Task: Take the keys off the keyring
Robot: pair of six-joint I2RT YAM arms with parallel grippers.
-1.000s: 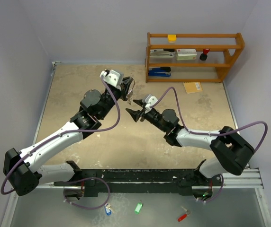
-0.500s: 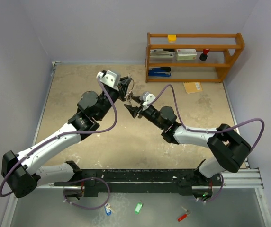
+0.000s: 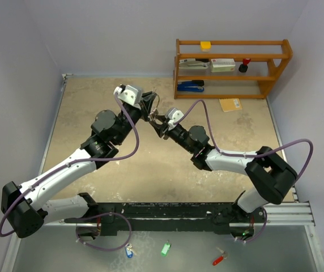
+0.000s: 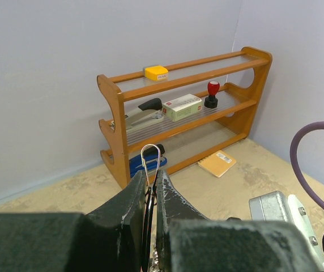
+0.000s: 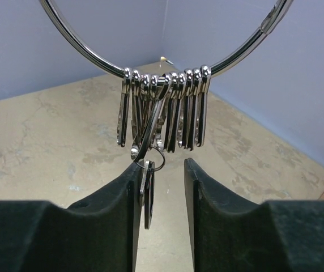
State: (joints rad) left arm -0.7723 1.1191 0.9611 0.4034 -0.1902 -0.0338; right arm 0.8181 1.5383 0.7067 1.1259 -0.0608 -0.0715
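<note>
Silver wire keyring [image 5: 94, 56], held up off the tan table [image 3: 82, 96] between the two arms, toward the back. Row of silver clips [image 5: 162, 107] bunched at its lowest point; one dark-headed key [image 5: 146, 198] dangles under them. Tight on the ring: left gripper [image 4: 149, 177], wire loop poking past its tips. Under the clips: right gripper [image 5: 161, 170], parted narrowly, holding nothing, key just beside one finger [image 5: 122, 192]. Wooden shelf [image 4: 116, 102] behind; print on its white box [image 4: 182, 106] too small to read.
</note>
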